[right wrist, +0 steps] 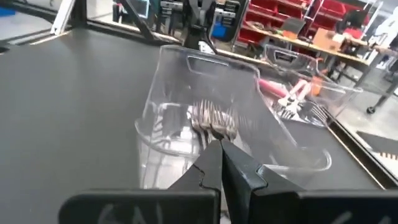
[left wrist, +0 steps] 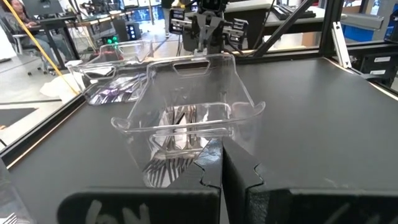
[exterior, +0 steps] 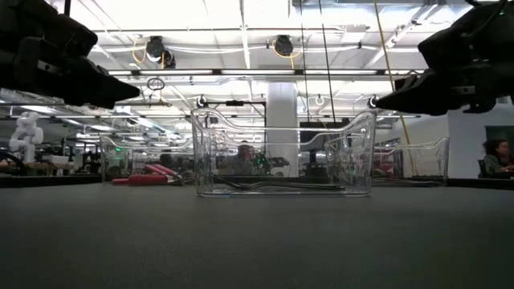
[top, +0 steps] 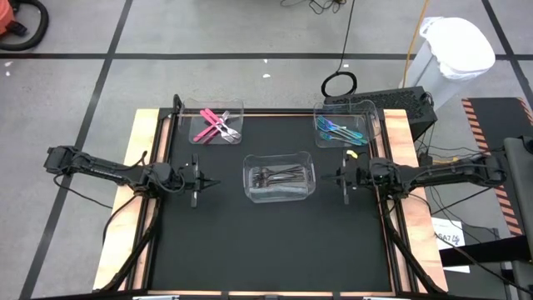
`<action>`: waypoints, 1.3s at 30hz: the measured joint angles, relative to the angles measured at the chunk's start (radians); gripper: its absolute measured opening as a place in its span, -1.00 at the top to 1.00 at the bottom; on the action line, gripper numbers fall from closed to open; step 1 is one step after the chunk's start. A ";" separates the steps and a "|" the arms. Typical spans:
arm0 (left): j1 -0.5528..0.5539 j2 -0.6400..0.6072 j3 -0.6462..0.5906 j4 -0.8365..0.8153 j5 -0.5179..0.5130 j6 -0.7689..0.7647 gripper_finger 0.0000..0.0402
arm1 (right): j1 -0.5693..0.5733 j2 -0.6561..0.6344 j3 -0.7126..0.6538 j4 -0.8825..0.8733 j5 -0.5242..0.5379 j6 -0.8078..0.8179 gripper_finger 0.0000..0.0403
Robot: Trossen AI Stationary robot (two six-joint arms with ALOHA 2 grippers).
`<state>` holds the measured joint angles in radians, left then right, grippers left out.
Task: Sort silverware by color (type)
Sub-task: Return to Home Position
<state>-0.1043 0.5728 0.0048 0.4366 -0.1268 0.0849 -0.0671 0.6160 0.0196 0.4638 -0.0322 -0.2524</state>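
The silverware lies in three clear bins. Pink-handled pieces (top: 215, 127) are in the far-left bin (top: 237, 112). Blue-teal pieces (top: 337, 130) are in the far-right bin (top: 371, 125). Grey metal pieces (top: 277, 176) are in the middle bin (top: 248, 192), which both wrist views show with grey forks (left wrist: 180, 118) (right wrist: 213, 118) inside. My left gripper (top: 200, 182) (left wrist: 221, 146) is shut and hovers left of the middle bin. My right gripper (top: 340, 177) (right wrist: 219, 144) is shut and hovers right of it. Both point level at the bin and hold nothing.
The black mat (top: 275, 250) spreads open toward the near edge. Wooden table borders (top: 133, 192) run along both sides. A white bag-lined trash can (top: 454, 50) and cables stand on the floor beyond the far right corner. People sit in the room behind the table.
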 joint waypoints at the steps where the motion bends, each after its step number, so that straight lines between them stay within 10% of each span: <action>1: 0.000 0.000 0.000 0.000 0.000 0.000 1.00 | -0.002 -0.005 0.000 -0.006 0.000 0.001 1.00; 39: 0.000 -0.251 0.000 -0.238 -0.012 -0.002 1.00 | -0.006 -0.296 -0.003 -0.246 0.004 0.030 1.00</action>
<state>-0.1043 0.3222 0.0044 0.1991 -0.1390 0.0830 -0.0727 0.3203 0.0166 0.2174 -0.0284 -0.2229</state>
